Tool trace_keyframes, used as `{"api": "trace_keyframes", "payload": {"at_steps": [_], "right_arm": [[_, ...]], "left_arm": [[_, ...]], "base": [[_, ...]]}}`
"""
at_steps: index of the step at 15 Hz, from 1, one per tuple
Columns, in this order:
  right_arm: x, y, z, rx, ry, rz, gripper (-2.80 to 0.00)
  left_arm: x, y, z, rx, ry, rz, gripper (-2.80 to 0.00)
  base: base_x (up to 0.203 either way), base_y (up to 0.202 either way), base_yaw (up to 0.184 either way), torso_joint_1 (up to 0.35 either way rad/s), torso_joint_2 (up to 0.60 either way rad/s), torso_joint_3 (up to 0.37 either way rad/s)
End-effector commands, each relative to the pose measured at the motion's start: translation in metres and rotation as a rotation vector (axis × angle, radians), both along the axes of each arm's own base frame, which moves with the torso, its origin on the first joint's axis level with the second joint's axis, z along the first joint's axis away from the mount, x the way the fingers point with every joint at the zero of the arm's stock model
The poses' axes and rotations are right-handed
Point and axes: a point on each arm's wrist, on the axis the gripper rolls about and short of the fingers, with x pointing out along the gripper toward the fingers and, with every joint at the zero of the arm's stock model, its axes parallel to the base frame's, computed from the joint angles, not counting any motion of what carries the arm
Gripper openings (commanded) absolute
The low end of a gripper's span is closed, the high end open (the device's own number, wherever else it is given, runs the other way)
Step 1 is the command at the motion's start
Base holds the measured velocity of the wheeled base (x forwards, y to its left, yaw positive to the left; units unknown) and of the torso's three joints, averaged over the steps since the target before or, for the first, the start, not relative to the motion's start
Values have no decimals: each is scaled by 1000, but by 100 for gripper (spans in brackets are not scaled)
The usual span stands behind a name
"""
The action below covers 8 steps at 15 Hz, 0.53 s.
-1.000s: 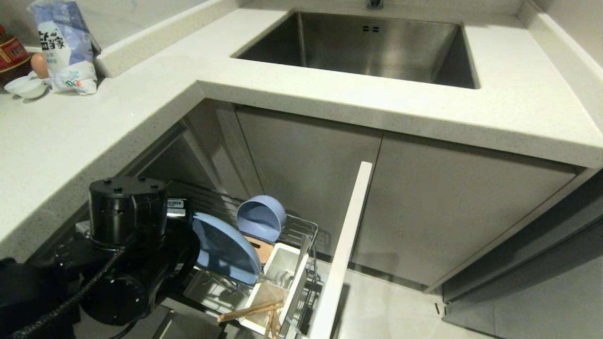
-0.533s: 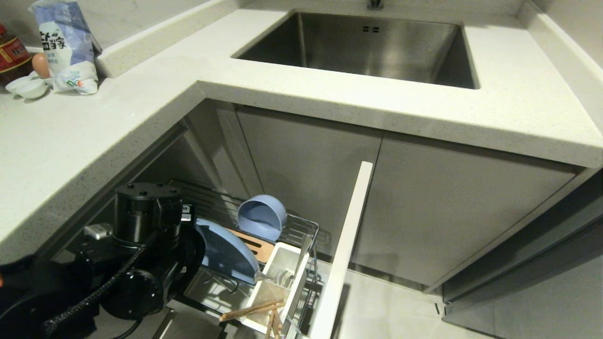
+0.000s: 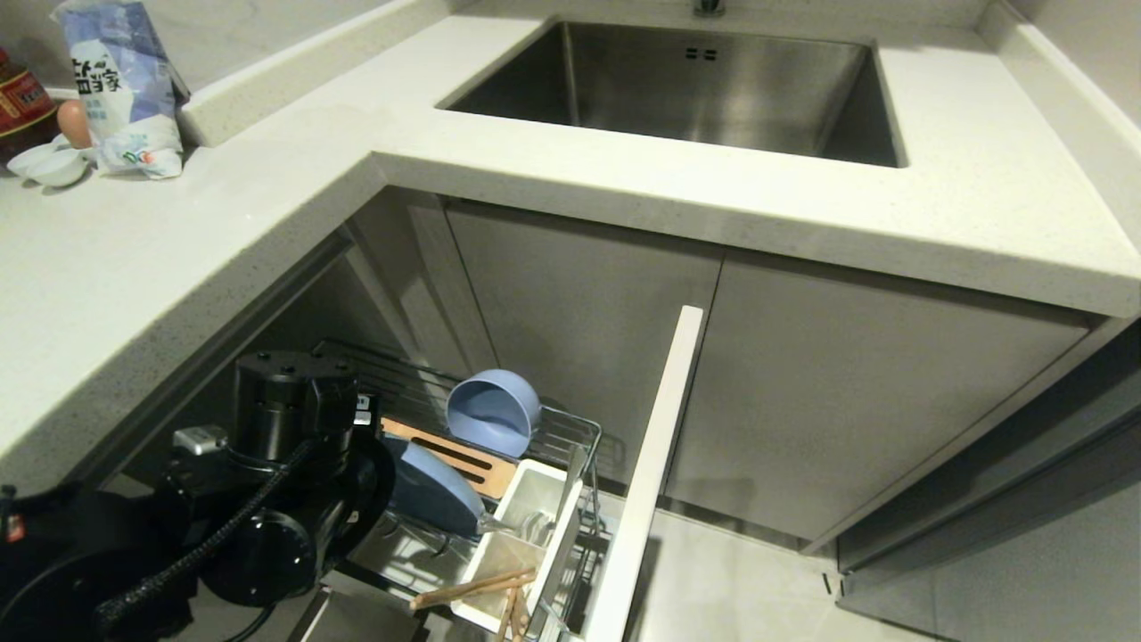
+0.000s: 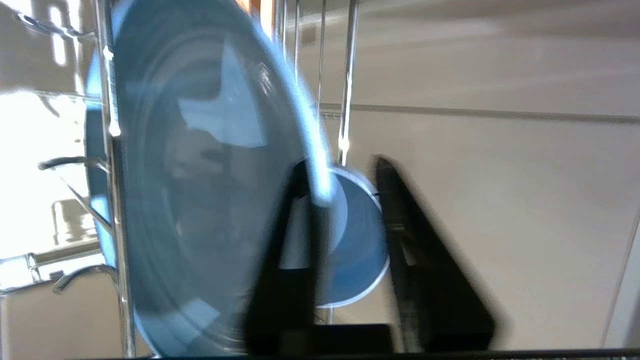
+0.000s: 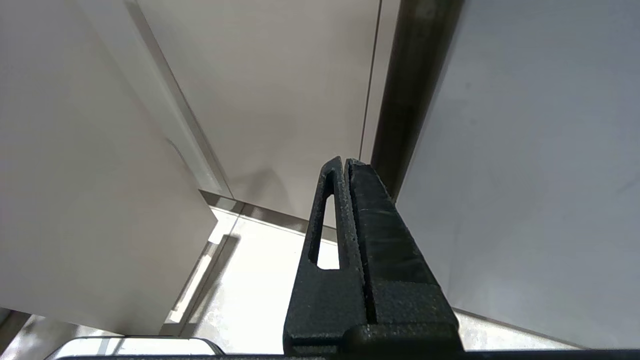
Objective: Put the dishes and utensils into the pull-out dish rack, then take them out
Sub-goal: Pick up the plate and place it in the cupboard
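Note:
The pull-out dish rack (image 3: 570,432) stands drawn out below the counter, its white panel front (image 3: 655,446) on the right. The pale-blue plate (image 3: 441,499) stands on edge between the chrome prongs (image 4: 107,150), and it fills much of the left wrist view (image 4: 200,200). The bowl (image 3: 495,412) rests tilted at the rack's far end, seen beyond the fingers (image 4: 360,255). Chopsticks (image 3: 472,588) lie across the white caddy (image 3: 526,535). My left gripper (image 4: 341,165) is open; the plate's rim lies beside one finger (image 4: 295,240), apart from the other. My right gripper (image 5: 345,161) is shut and empty, out of the head view.
The left arm (image 3: 285,499) crowds the rack's near left side under the counter edge (image 3: 223,294). A sink (image 3: 695,89) lies behind. A bag (image 3: 125,89), white saucers (image 3: 49,165) and a bottle (image 3: 18,102) stand at the far left of the counter.
The plate has sunk from above the wooden strip down between the prongs, uncovering the strip. The left arm has moved right and down with it.

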Motion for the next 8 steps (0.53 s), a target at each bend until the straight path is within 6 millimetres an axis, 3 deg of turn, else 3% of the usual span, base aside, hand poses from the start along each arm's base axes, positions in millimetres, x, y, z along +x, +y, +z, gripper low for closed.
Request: {"api": "trace_keyframes", "payload": {"at_steps": [1,8], "right_arm": [[2,0,-6,0,21,1,-280],[2,0,-6,0,21,1,-280]], "left_arm": [[-1,1,1,-1,1,12,0],[-25,10,20,3,6,-12,0]], "base": [[0,0,0,0,0,0],[0,0,0,0,0,0]]}}
